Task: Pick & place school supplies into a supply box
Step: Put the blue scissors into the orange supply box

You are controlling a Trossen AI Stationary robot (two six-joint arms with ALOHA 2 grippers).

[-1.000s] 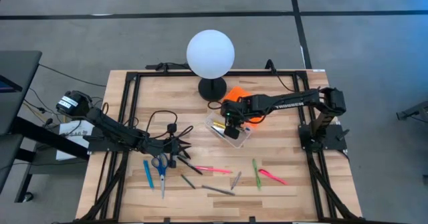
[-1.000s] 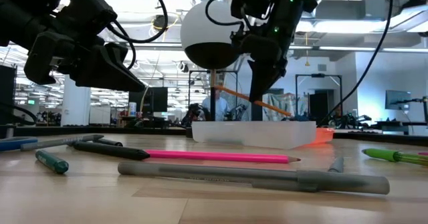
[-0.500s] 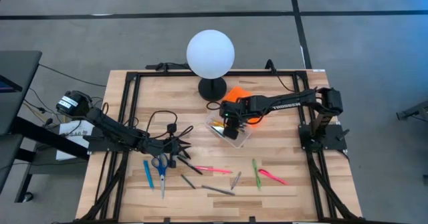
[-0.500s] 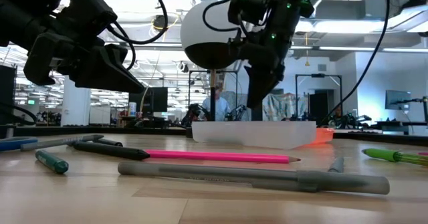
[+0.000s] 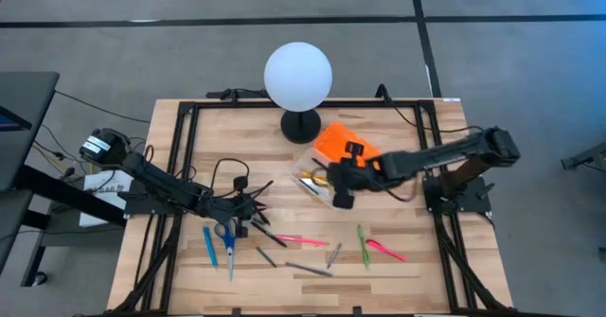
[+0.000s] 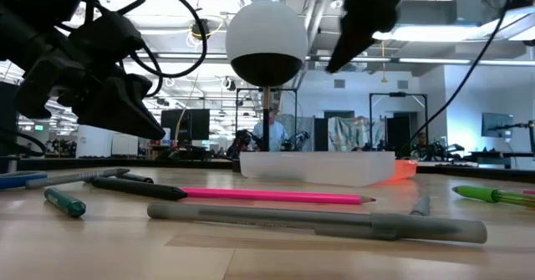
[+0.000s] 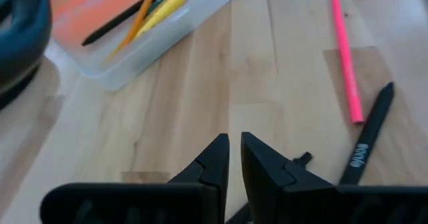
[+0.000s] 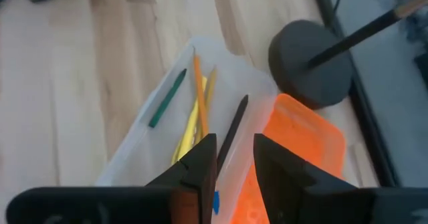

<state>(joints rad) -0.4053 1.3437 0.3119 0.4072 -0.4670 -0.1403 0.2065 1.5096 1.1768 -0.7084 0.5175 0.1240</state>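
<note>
Low view is showing plenty still lying loose on the wooden table (image 6: 251, 259): nearest, a grey pen (image 6: 318, 220), then a pink pencil (image 6: 276, 196), a black marker (image 6: 138, 185), a green pen (image 6: 65, 201) and a lime marker (image 6: 493, 194) off to the side. Behind them the clear box (image 6: 318, 165) is sitting with its orange lid (image 6: 403, 170) open beside it.

Right wrist view is looking down into the box: an orange pencil (image 8: 198, 90), a yellow pen (image 8: 194, 120), a green pencil (image 8: 167, 98) and a black pen (image 8: 234, 125) are already lying inside. So four or so items are in, and most of the supplies are still waiting, including the blue scissors (image 5: 227, 237) and a blue marker (image 5: 209, 246) seen from above.

The right gripper (image 8: 234, 158) is hanging above the box with its fingers parted and nothing between them, apparently just done with a drop. The left gripper (image 7: 233, 158) is hovering low over bare wood near the black marker, fingers nearly together and gripping nothing.

Farther back a white globe lamp (image 6: 267, 42) is standing on a black base (image 5: 300, 125) just behind the box. Beyond the table, a big open workshop with ceiling lights and monitors is showing; the floor around is grey.
</note>
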